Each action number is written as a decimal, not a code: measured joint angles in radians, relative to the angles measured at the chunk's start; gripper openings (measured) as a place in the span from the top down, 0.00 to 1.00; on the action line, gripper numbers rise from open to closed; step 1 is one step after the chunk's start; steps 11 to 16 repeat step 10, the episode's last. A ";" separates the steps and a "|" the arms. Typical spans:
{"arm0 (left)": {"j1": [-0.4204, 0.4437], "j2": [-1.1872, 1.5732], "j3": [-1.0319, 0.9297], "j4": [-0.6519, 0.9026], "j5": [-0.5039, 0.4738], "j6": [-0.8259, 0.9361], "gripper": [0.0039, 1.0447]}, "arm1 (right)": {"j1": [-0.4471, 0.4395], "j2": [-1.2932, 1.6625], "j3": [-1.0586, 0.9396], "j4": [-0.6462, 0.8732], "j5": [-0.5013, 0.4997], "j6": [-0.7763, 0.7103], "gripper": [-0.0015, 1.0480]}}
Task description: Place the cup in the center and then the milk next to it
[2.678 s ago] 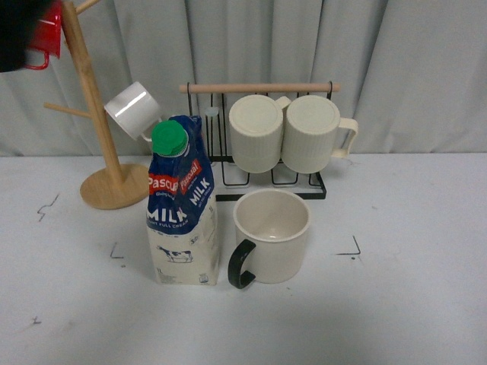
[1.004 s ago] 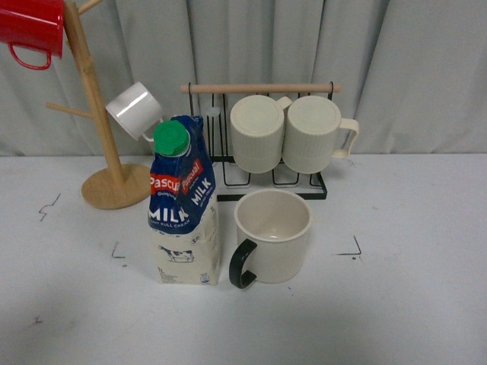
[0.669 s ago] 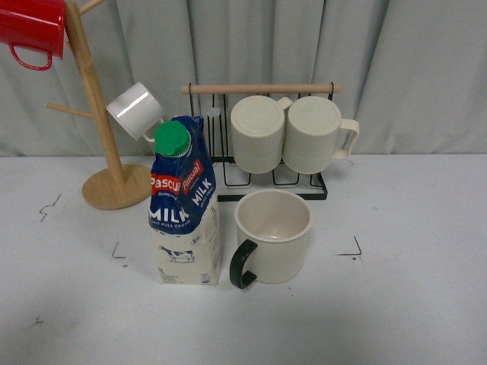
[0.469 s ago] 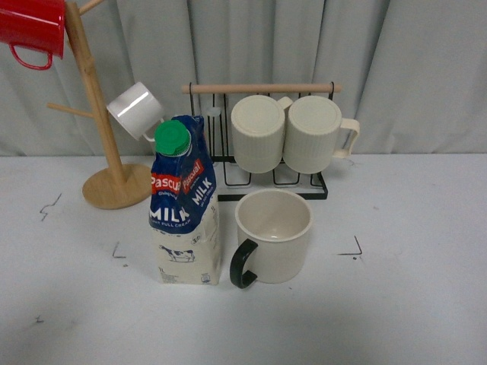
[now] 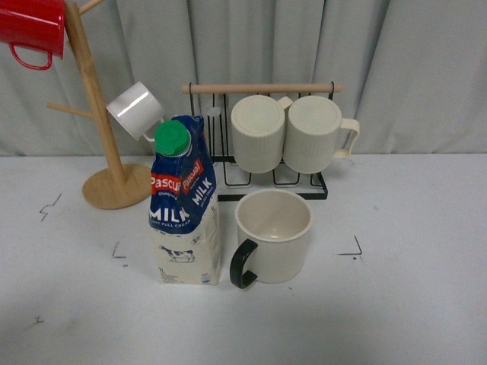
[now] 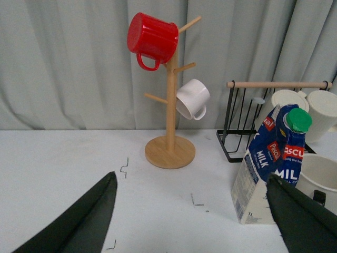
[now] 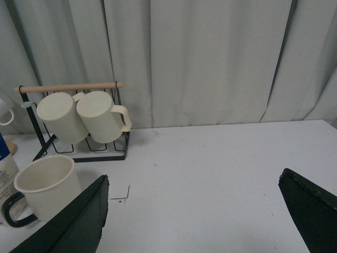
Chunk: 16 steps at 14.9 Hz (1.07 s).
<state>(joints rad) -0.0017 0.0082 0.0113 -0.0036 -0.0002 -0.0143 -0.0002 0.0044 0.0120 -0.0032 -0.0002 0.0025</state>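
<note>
The cup [image 5: 272,236], a smooth cream mug with a black handle, stands upright in the middle of the white table. The milk [image 5: 183,201], a blue and cream Pascual carton with a green cap, stands upright just left of it, nearly touching. Both also show in the left wrist view, the milk [image 6: 271,166] and the cup [image 6: 320,176]. The cup [image 7: 45,187] shows in the right wrist view. Neither arm shows in the front view. My left gripper [image 6: 192,211] is open and empty, back from the carton. My right gripper [image 7: 192,211] is open and empty over bare table right of the cup.
A black wire rack [image 5: 266,179] with two ribbed cream mugs [image 5: 289,133] stands behind the cup. A wooden mug tree [image 5: 103,122] at the back left holds a red mug [image 5: 30,26] and a small white mug [image 5: 135,110]. Grey curtains hang behind the table.
A dark arm part at the top left corner 2.7 s ago has left the front view, uncovering the red mug. The cup and milk have not moved.
</note>
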 joint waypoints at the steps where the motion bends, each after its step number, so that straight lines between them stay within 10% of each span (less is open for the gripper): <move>1: 0.000 0.000 0.000 0.000 0.000 0.000 0.09 | 0.000 0.000 0.000 0.000 0.000 0.000 0.06; 16: 0.000 0.000 0.000 0.000 0.000 0.001 0.06 | 0.000 0.000 0.000 0.000 0.000 0.000 0.06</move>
